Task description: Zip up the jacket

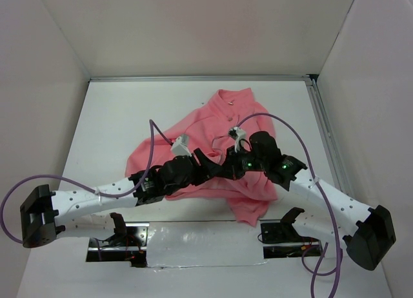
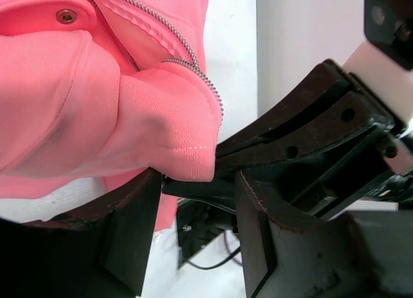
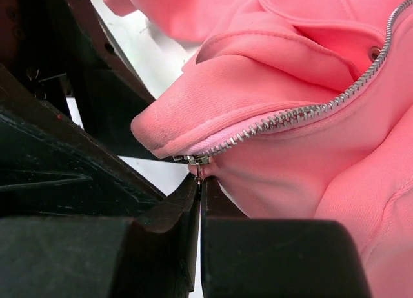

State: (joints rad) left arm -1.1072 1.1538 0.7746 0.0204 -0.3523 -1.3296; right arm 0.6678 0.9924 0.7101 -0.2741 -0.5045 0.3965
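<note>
The salmon-pink jacket lies crumpled on the white table, collar toward the far side. My right gripper is shut on the small metal zipper pull, which hangs from the slider at the bottom end of the silver zipper teeth. In the overhead view the right gripper meets my left gripper over the middle of the jacket. The left gripper stands open. A folded hem corner of the jacket sits just above its fingertips, resting on the left finger. Zipper teeth run along that flap.
White walls enclose the table on three sides, with a metal rail along the right edge. A shiny metal plate lies at the near edge between two black stands. Purple cables arc over both arms.
</note>
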